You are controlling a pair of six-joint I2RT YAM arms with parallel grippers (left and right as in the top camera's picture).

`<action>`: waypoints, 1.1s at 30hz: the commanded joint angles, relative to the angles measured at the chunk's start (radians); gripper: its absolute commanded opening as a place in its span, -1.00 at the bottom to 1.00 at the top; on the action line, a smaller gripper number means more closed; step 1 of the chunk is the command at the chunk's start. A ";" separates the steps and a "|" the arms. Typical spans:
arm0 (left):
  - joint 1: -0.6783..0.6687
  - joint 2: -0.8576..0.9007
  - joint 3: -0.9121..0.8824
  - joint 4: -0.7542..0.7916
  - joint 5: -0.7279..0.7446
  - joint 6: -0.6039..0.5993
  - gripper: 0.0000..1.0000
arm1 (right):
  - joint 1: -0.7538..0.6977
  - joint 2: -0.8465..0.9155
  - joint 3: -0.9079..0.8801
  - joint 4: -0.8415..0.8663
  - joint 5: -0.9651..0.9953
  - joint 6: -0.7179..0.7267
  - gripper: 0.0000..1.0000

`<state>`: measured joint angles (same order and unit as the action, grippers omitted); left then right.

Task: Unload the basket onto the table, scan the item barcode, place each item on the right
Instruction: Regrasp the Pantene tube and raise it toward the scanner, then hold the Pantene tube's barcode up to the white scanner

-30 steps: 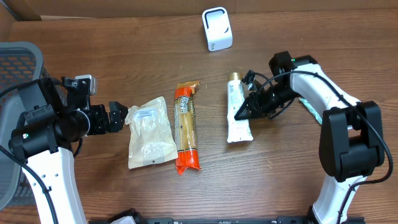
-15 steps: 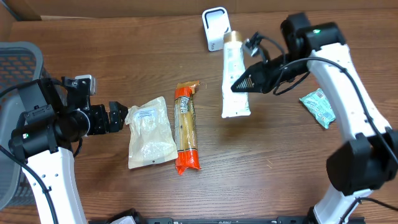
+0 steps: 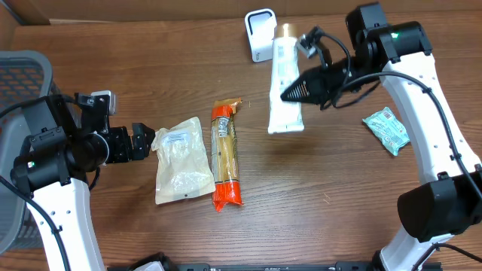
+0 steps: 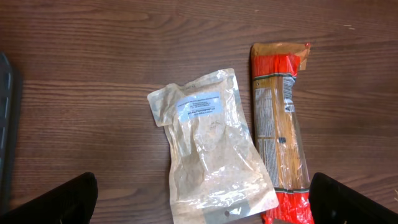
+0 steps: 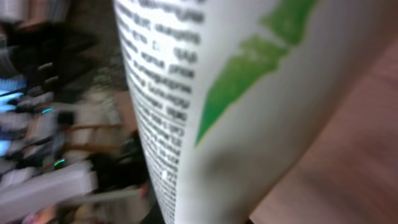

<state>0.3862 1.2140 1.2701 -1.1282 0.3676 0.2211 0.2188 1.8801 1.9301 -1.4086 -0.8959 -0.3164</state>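
My right gripper [image 3: 290, 93] is shut on a white tube [image 3: 285, 83] with a gold cap and green print, held in the air next to the white barcode scanner [image 3: 262, 35] at the back of the table. In the right wrist view the white tube [image 5: 249, 93] fills the frame, blurred, with black print and a green patch. My left gripper [image 3: 144, 141] stands open at the left, just short of a clear pouch [image 3: 181, 159]. The left wrist view shows that pouch [image 4: 214, 146] between my wide-apart fingers [image 4: 59, 202], untouched.
An orange noodle pack [image 3: 226, 154] lies beside the pouch, also seen as the orange pack [image 4: 280, 124] in the left wrist view. A green sachet [image 3: 386, 129] lies at the right. A grey plastic basket [image 3: 22, 68] is at the far left.
My right arm has lifted the white tube off the table and carried it back and up toward the scanner. The left arm has not moved.
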 commanded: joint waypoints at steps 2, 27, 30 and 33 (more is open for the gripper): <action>-0.003 0.002 0.002 0.003 0.014 0.026 0.99 | 0.056 -0.027 0.125 0.087 0.364 0.297 -0.93; -0.003 0.002 0.002 0.003 0.014 0.026 0.99 | 0.231 0.329 0.249 0.909 1.525 -0.139 -0.92; -0.003 0.002 0.002 0.003 0.014 0.026 0.99 | 0.235 0.409 0.249 1.077 1.632 -0.299 -0.93; -0.003 0.002 0.002 0.003 0.014 0.026 0.99 | 0.242 0.488 0.249 1.210 1.704 -0.474 -0.93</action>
<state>0.3862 1.2140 1.2701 -1.1282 0.3672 0.2207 0.4534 2.3203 2.1540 -0.2699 0.6636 -0.5644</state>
